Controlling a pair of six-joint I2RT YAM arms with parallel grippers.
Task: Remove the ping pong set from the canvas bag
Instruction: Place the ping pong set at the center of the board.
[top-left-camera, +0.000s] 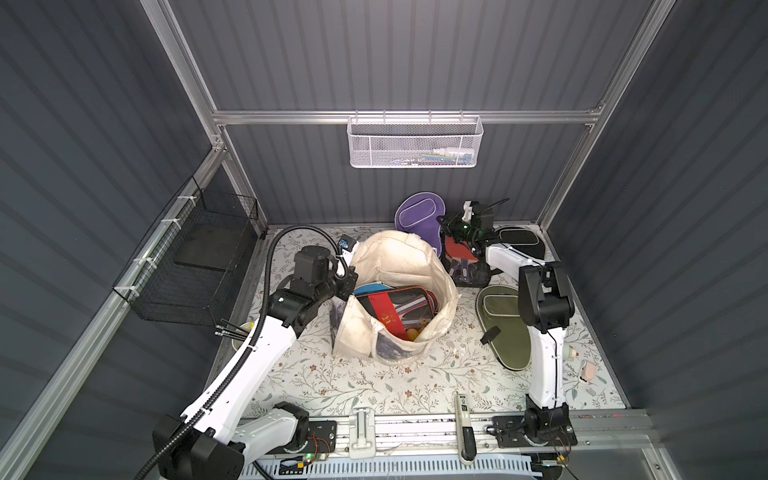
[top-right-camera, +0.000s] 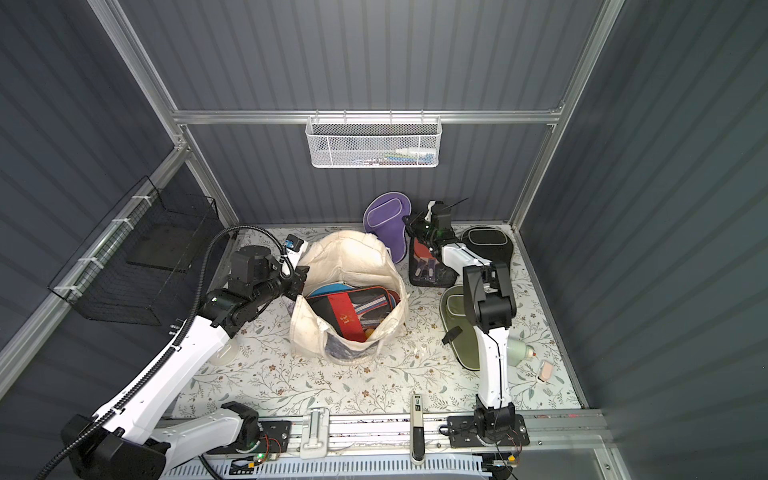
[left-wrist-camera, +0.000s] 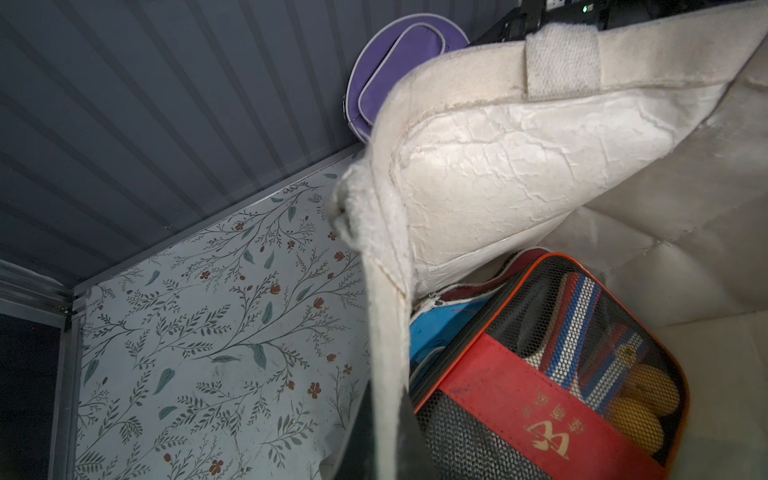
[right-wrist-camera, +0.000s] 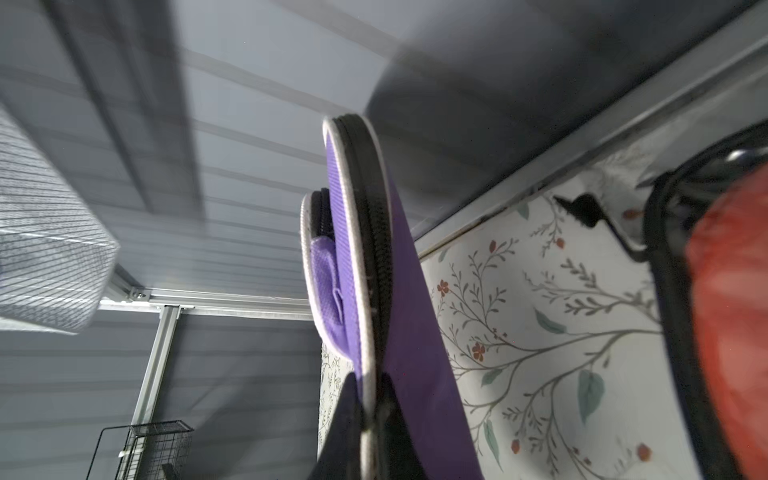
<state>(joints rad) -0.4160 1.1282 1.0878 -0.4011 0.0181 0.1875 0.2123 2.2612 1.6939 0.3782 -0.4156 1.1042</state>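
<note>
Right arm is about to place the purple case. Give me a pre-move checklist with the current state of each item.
1. Grip on the load: right gripper shut on the purple paddle case, edge clamped in the right wrist view. ok.
2. Bag held: left gripper shut on the canvas bag rim, mouth open. ok.
3. Load clear of the bag: purple paddle case is outside it, by the back wall. ok.
4. Free drop spot: red-paddle pack, black case and olive case crowd that side, and the arm hides the rest. cannot tell.
5. Bag emptied: mesh pack and blue case inside. not ok.
</note>
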